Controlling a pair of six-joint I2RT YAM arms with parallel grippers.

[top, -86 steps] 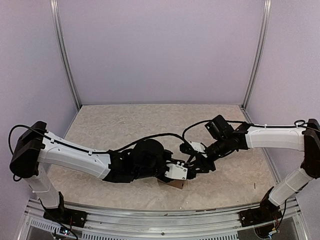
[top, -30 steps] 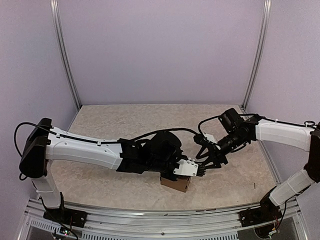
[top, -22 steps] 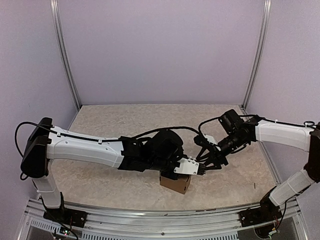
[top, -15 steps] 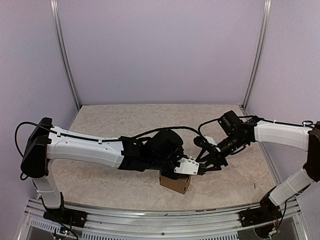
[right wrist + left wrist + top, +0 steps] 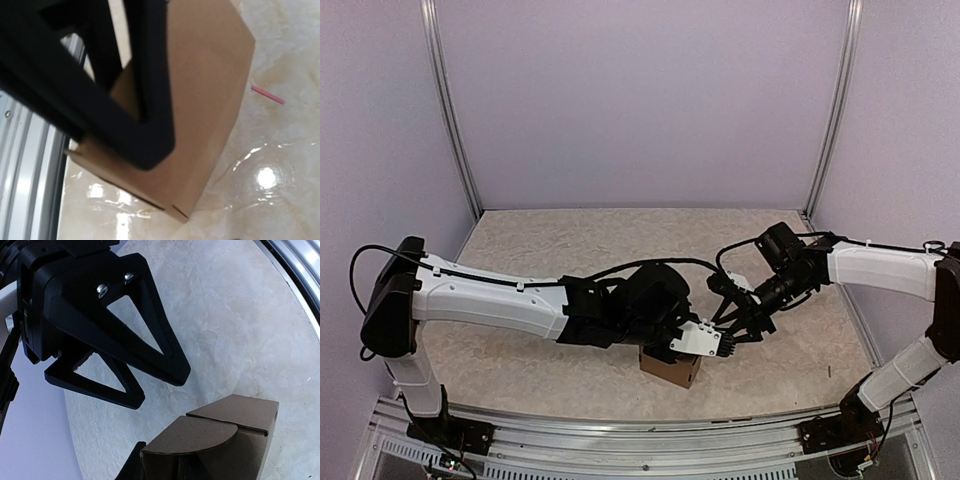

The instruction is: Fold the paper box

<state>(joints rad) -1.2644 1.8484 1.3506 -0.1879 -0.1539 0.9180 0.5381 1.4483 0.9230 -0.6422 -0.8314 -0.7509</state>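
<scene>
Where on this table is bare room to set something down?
Free: the far half of the table toward the back wall, and the near right corner. Crowded: around the paper box, where the left claw and right claw meet.

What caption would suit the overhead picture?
Left arm and right arm converge above a brown paper box on a speckled table.

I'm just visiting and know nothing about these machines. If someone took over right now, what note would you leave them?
Left gripper: down at the box; grip unclear.
Right gripper: jaws open, empty, hanging close to it.
Box: on the table, near the front edge.
Done: sides up, top folded over.
Left: probably press the rounded top flap flat, then let go.
</scene>
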